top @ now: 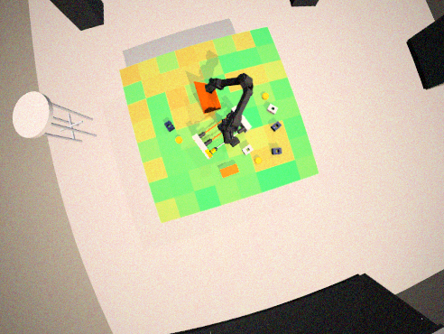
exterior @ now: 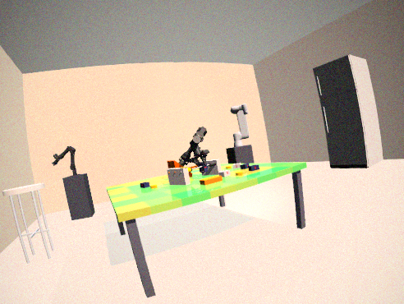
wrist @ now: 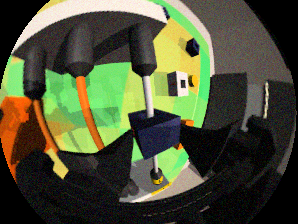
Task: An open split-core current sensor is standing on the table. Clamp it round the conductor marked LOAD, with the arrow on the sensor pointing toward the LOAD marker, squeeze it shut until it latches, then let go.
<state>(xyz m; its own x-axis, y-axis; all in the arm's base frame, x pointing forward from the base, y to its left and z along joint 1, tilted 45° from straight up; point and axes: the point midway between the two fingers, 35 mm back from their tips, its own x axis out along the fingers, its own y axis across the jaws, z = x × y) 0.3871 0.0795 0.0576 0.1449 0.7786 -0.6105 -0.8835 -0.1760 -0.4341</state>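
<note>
A dark blue block-shaped sensor (wrist: 159, 136) sits round the white conductor (wrist: 148, 97) in the wrist view, with the conductor passing out above and below it. My gripper (wrist: 153, 128) is shut on the sensor, one black finger on each side. No gap shows in the sensor's visible faces; its arrow and latch cannot be made out. The conductor runs between a dark sleeve (wrist: 143, 52) and a small yellow-and-black fitting (wrist: 157, 176). Two orange conductors (wrist: 86, 110) (wrist: 44, 120) lie to the left. No LOAD lettering is legible.
White end blocks (top: 201, 145) (exterior: 179, 177) hold the conductors. An orange-red block (top: 208, 99) stands beside them. A flat orange block (top: 229, 171) (exterior: 211, 180), dark blue blocks (top: 169, 125) (top: 276, 126) (top: 276, 151), white blocks (top: 272, 108) and yellow discs (top: 179, 140) (top: 258, 160) lie around.
</note>
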